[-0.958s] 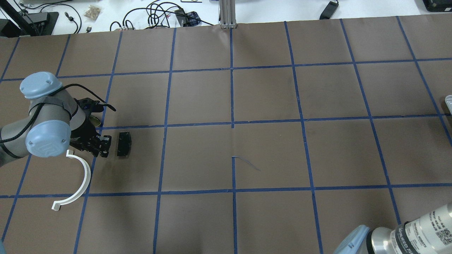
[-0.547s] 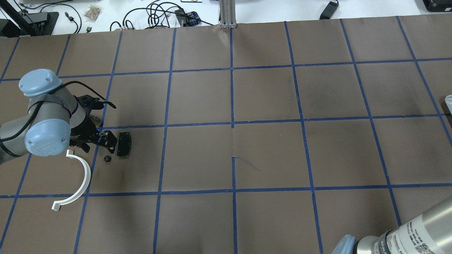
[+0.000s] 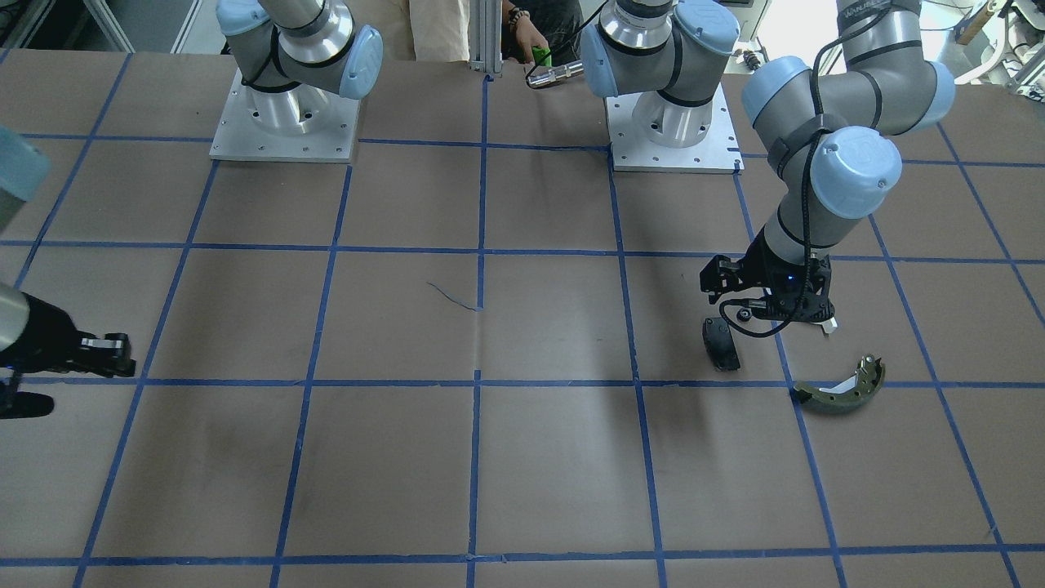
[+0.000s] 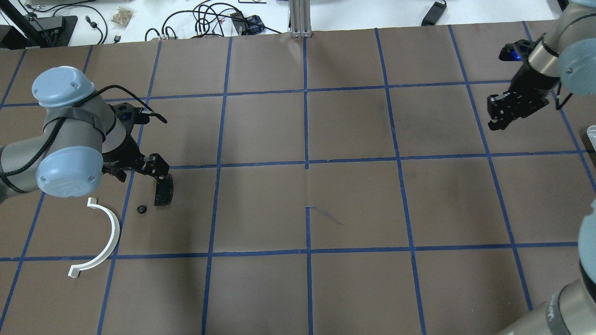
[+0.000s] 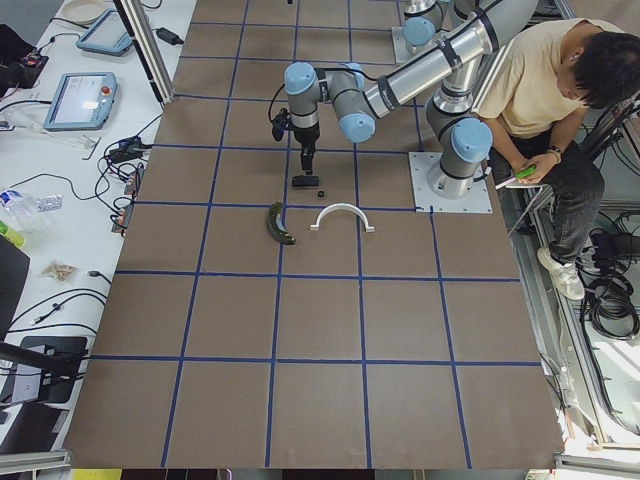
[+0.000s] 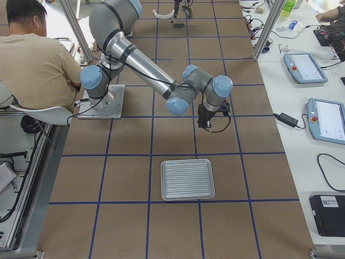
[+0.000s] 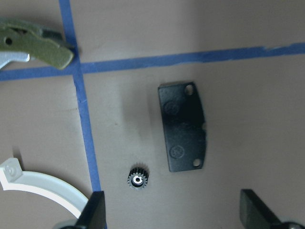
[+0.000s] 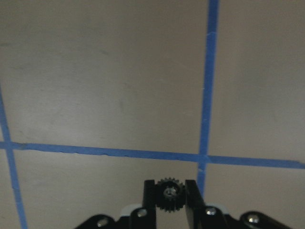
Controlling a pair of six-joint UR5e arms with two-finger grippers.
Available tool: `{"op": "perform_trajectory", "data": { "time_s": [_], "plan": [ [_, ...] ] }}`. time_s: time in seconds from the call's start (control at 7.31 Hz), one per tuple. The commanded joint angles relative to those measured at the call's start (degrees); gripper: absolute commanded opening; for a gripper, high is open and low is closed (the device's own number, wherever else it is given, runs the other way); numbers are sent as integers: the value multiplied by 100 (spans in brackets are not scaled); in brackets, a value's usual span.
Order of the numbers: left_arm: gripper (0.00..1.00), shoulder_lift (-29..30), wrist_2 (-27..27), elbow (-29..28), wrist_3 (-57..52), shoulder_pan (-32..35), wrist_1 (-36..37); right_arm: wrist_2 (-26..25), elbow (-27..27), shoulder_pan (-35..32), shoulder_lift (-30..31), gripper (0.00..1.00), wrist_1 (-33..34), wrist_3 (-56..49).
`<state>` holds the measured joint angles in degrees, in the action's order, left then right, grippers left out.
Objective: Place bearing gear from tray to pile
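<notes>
Grey arms (image 4: 79, 132), pale-blue caps (image 4: 70, 173), black cable (image 3: 807, 229), black left tool (image 7: 174, 213).

Points the left gripper (image 7: 172, 202) straight down, jaws spread wide, nothing between them. Pinches a small black gear (image 8: 170, 194) in the right gripper (image 8: 170, 186), arm stretched out.

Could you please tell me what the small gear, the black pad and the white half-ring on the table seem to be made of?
The small gear looks like dark metal: matte black teeth, shiny silvery hub. The black pad may be moulded plastic or coated metal: dull finish, embossed circles. The white half-ring is likely plastic: smooth, uniform off-white.
</notes>
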<state>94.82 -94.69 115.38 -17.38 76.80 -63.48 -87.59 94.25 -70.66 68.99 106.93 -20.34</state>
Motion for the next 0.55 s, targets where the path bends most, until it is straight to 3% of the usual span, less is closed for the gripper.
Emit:
{"op": "perform_trajectory", "data": {
  "time_s": [0.0, 0.27, 0.41],
  "plan": [
    [100, -541, 12, -705, 373, 264, -1342, 110, 190, -1094, 88, 0, 301, 1702],
    [100, -632, 20, -1899, 1259, 807, -2690, 190, 243, -2052, -26, 0, 986, 3300],
    [100, -745, 38, -2261, 1472, 1298, -2861, 216, 304, -2465, -87, 0, 1232, 3761]
  ]
}}
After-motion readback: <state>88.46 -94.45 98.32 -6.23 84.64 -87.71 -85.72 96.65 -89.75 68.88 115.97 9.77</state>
